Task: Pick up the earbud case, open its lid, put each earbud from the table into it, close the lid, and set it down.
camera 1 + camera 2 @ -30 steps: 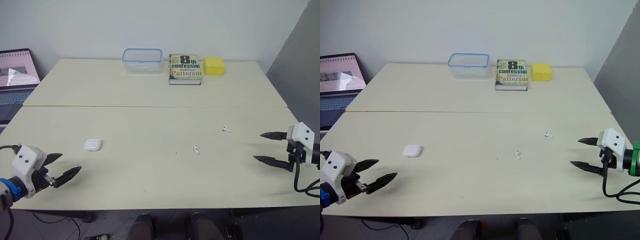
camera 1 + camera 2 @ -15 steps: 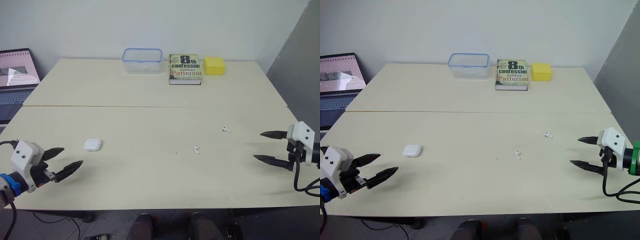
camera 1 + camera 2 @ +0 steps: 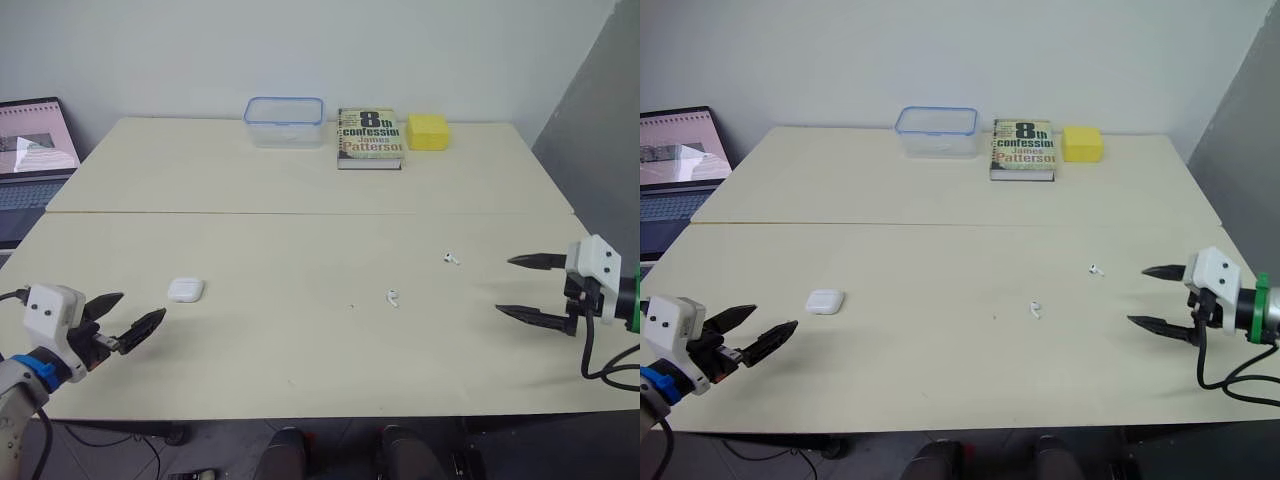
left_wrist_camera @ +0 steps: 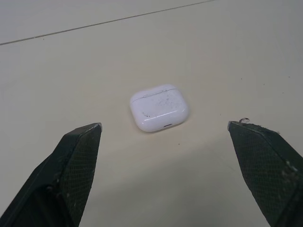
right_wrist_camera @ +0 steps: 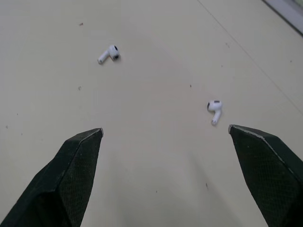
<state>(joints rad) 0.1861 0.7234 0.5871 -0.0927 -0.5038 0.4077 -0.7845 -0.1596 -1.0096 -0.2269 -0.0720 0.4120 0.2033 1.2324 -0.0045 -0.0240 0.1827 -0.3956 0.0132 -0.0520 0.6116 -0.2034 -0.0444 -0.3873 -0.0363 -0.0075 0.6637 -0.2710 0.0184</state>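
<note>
A small white earbud case (image 3: 185, 290) lies shut on the cream table (image 3: 300, 170) toward its left front. My left gripper (image 3: 134, 318) hovers open just short of it, near the front edge; the case (image 4: 159, 107) sits ahead of the spread fingers (image 4: 75, 156). Two white earbuds lie loose on the right half: one (image 3: 392, 297) near the middle, one (image 3: 452, 259) farther right and back. My right gripper (image 3: 522, 286) is open at the right edge, pointing toward them; both earbuds (image 5: 108, 54) (image 5: 214, 109) lie ahead of it.
At the table's back stand a clear plastic box with a blue rim (image 3: 285, 121), a paperback book (image 3: 370, 138) and a yellow block (image 3: 428, 131). An open laptop (image 3: 35, 150) sits off the table's left side. A seam (image 3: 300, 212) runs across the tabletop.
My left gripper has crept forward toward the case. My right gripper has shifted left, inward over the table toward the earbuds. Case and earbuds have not moved.
</note>
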